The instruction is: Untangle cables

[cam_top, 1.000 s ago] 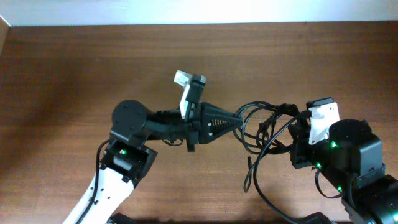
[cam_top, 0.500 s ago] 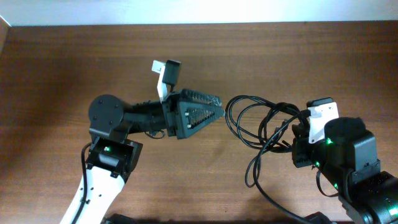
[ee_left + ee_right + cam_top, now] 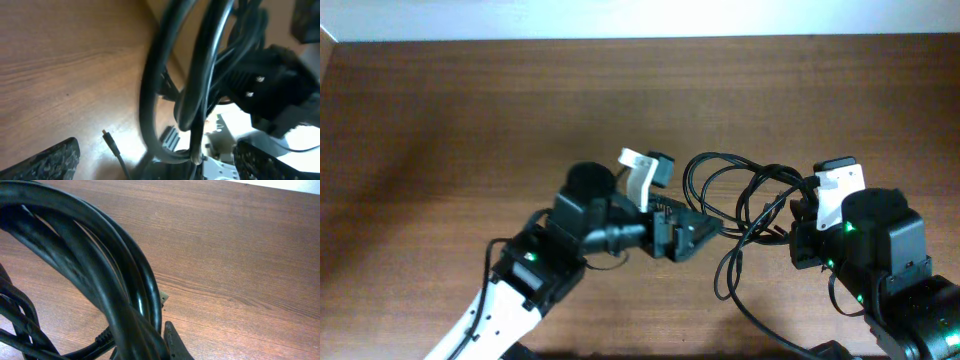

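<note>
Thin black cables [image 3: 735,190] in tangled, overlapping loops, over the right half of the brown wooden table [image 3: 470,110], between both arms, left gripper [image 3: 695,232] spread wide with loops between its fingers, right gripper [image 3: 792,220] jaws hidden behind the bundle, grip cannot be told

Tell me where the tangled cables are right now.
In the overhead view the cables are looped right of centre, between the left gripper on their left and the right gripper on their right.
</note>
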Available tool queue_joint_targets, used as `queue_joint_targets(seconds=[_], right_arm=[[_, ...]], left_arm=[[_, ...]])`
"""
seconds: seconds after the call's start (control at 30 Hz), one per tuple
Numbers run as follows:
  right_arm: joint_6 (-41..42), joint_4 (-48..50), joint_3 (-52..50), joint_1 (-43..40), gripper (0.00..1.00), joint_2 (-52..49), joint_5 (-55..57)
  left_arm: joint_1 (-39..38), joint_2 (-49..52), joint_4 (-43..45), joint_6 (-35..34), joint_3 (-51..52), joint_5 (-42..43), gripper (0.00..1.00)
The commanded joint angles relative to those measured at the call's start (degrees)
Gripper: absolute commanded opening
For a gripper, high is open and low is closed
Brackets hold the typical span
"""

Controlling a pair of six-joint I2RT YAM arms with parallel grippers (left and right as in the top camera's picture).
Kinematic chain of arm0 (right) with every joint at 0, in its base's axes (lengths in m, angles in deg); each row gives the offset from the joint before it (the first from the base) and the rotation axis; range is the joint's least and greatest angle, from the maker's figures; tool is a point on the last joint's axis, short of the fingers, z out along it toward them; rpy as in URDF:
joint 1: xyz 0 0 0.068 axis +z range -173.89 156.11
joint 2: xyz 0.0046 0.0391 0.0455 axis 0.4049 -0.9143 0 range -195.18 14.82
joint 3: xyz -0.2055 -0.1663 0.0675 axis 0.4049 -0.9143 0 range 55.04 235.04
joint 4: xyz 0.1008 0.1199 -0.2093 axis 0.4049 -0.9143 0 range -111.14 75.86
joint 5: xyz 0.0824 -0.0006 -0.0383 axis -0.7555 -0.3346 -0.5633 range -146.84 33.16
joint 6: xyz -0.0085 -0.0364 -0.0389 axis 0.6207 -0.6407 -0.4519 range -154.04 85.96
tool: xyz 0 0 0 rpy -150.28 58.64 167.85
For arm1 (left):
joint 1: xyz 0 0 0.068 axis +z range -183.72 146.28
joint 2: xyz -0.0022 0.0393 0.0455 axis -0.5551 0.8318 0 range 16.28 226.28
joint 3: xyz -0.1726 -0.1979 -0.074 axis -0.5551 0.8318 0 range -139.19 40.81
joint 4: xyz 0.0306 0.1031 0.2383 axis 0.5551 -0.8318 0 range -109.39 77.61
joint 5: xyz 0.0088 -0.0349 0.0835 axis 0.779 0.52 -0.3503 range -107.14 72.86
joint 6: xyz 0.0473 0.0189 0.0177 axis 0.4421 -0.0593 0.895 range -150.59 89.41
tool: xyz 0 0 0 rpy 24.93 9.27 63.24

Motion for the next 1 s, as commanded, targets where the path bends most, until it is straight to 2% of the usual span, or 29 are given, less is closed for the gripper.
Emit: queue_joint_targets(seconds=[0.0, 0.13, 0.17, 0.23, 0.27, 0.3, 0.4, 0.57, 0.83, 0.97], right_arm=[[0.6, 0.6, 0.2, -0.3, 0.04, 0.3, 0.5], [0.6, 0.6, 0.2, -0.3, 0.04, 0.3, 0.1], [0.6, 0.6, 0.2, -0.3, 0.04, 0.3, 0.1], [0.6, 0.5, 0.2, -0.3, 0.04, 0.3, 0.1], [0.6, 0.4, 0.2, -0.3, 0.04, 0.3, 0.1], [0.6, 0.4, 0.2, -0.3, 0.04, 0.3, 0.1], [0.6, 0.4, 0.2, -0.3, 0.04, 0.3, 0.1], [0.6, 0.3, 0.2, -0.3, 0.04, 0.3, 0.1], [0.6, -0.9, 0.2, -0.3, 0.04, 0.3, 0.3], [0.6, -1.0, 0.2, -0.3, 0.04, 0.3, 0.3]], left_arm=[[-5.7, 0.0, 0.1, 1.7, -0.1, -13.7, 0.99], [-9.7, 4.0, 3.4, 1.4, -0.1, -17.6, 0.97], [-10.3, 5.9, 6.0, 1.2, -0.1, -17.4, 0.88], [-10.7, 7.2, 8.3, 1.2, -0.1, -17.1, 0.47], [-10.7, 7.1, 8.9, 1.2, -0.1, -17.0, 0.17], [-10.7, 7.1, 9.2, 1.2, -0.1, -16.9, 0.0], [-10.7, 7.1, 9.7, 1.0, -0.1, -14.5, 0.0], [-10.7, 6.0, 17.1, 1.0, -0.1, -5.6, 0.0], [-2.2, -7.4, 16.3, 1.1, -0.1, -2.5, 0.0], [1.9, -12.1, 13.1, 1.1, -0.1, -2.5, 0.0]])
